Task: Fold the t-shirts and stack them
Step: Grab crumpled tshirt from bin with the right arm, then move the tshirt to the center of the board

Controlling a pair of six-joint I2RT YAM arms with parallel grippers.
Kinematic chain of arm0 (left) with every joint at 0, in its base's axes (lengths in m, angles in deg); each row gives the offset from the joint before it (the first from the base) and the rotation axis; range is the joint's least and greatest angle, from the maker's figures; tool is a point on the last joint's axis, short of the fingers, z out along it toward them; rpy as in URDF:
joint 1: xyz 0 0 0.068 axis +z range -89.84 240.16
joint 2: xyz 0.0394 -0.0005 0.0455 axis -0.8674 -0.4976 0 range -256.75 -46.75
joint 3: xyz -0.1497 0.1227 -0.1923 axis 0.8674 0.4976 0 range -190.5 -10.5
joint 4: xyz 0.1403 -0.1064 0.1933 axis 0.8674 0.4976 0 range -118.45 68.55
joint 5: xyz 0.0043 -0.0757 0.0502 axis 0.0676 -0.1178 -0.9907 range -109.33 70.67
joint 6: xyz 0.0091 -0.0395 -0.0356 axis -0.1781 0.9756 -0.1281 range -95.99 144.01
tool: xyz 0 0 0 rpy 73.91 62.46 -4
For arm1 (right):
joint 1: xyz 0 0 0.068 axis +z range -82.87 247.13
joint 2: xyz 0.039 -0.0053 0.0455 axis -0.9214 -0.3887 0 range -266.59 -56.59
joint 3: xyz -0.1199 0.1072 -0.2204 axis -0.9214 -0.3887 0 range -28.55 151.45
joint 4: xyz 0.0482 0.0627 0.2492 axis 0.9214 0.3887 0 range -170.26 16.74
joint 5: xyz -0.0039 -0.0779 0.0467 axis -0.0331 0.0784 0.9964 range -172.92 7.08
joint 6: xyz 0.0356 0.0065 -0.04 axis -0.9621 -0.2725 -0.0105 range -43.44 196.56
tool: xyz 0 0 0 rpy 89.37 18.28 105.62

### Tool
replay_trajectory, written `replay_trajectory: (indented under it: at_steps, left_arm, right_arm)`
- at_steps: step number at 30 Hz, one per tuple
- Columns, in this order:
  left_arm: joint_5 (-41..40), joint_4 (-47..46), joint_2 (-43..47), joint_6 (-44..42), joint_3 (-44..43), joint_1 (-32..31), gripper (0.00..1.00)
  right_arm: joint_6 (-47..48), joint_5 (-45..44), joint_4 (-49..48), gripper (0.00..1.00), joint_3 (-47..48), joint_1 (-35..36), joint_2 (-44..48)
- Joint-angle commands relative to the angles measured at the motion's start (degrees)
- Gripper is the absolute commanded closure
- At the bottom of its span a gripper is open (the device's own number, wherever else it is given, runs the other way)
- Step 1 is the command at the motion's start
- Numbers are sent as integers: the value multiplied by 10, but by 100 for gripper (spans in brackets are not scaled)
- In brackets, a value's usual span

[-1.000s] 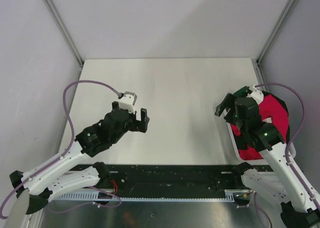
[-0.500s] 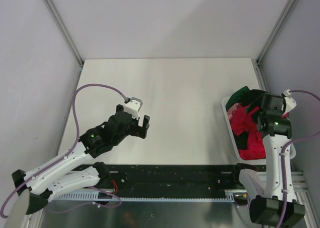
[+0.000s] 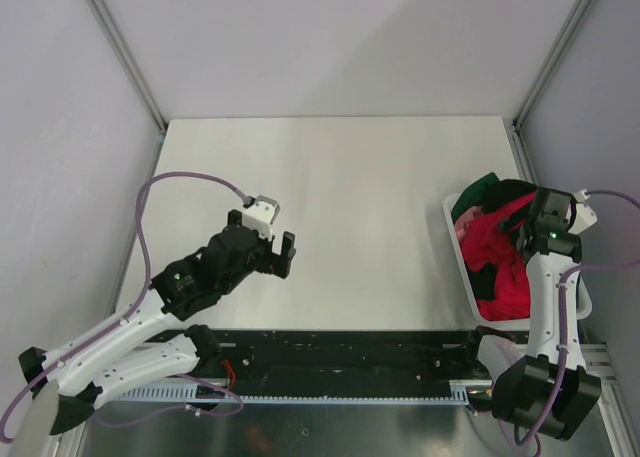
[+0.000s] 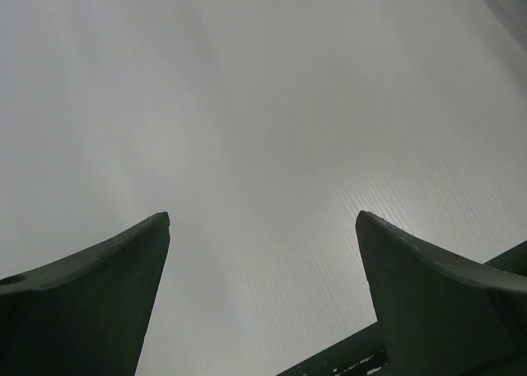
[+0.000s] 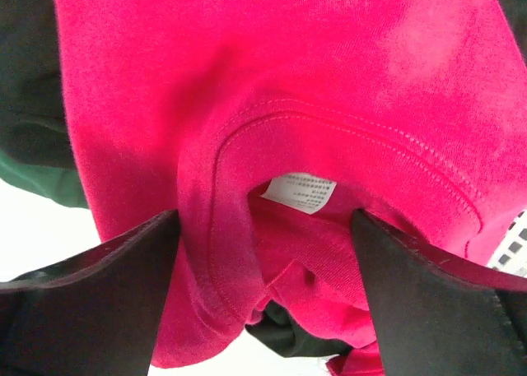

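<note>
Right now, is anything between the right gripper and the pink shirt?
Nothing visible. The open right gripper hangs just over the pink shirt, its collar and label between the fingers. The shirt tops the pile in the bin, green cloth and dark cloth beside it.

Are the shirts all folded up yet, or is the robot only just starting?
Only just starting. Done: nothing, no folded shirt lies on the table. In hand: the right gripper is open over the collar of the pink shirt in the basket; the left gripper hangs open above the table. Left: lifting out, folding and stacking every shirt.
</note>
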Motion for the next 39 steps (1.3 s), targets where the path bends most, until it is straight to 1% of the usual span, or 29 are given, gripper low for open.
replay_trajectory:
  at_steps: [1, 2, 5, 6, 7, 8, 9, 13, 16, 18, 20, 23, 26, 30, 32, 35, 37, 39]
  left_arm:
    - [-1, -9, 14, -13, 5, 5, 0]
    - [-2, -9, 16, -13, 6, 5, 0]
    - [-4, -10, 18, -12, 7, 5, 1]
    - [-4, -10, 18, -12, 7, 5, 1]
    - [-5, -9, 18, -12, 8, 5, 1]
    - [-5, -9, 17, -12, 7, 5, 1]
    - [-7, -9, 16, -12, 7, 5, 1]
    - [-10, -10, 12, -12, 6, 7, 1]
    - [-12, -10, 11, -12, 7, 9, 1]
    - [-13, -10, 9, -12, 7, 11, 0]
    - [-13, -9, 8, -12, 7, 14, 1]
    - [-12, -9, 5, -12, 7, 20, 1]
    - [-10, -9, 1, -12, 7, 25, 1]
    - [-5, -9, -4, -13, 7, 35, 0]
    - [-3, -10, -5, -13, 6, 39, 1]
    - [-2, -9, -5, -13, 7, 43, 1]
    - [-3, -10, -6, -13, 8, 46, 1]
    - [-4, -10, -7, -13, 8, 47, 1]
  right_arm:
    - [-2, -14, -50, 19, -16, -3, -7]
    - [1, -14, -52, 29, -14, -3, -3]
    - [9, -11, -48, 68, 3, -3, 19]
    - [10, -8, -41, 79, 16, -3, 25]
    - [12, -5, -32, 89, 30, -3, 30]
    - [12, -1, -22, 94, 48, -3, 34]
    - [12, 4, -13, 97, 67, -3, 37]
    - [10, 47, 15, 100, 153, -3, 46]
    - [4, 101, 21, 100, 221, 0, 42]
    - [-3, 129, 17, 100, 266, 17, 31]
    - [-13, 143, 7, 100, 312, 49, 17]
    - [-20, 119, -17, 100, 394, 135, -13]
    - [-6, 54, -42, 100, 493, 261, -62]
    - [53, -50, -61, 100, 639, 438, -174]
    - [87, -92, -62, 100, 723, 509, -237]
    - [125, -121, -71, 100, 819, 576, -319]
    - [135, -118, -94, 100, 846, 591, -357]
    - [129, -95, -112, 100, 855, 588, -390]
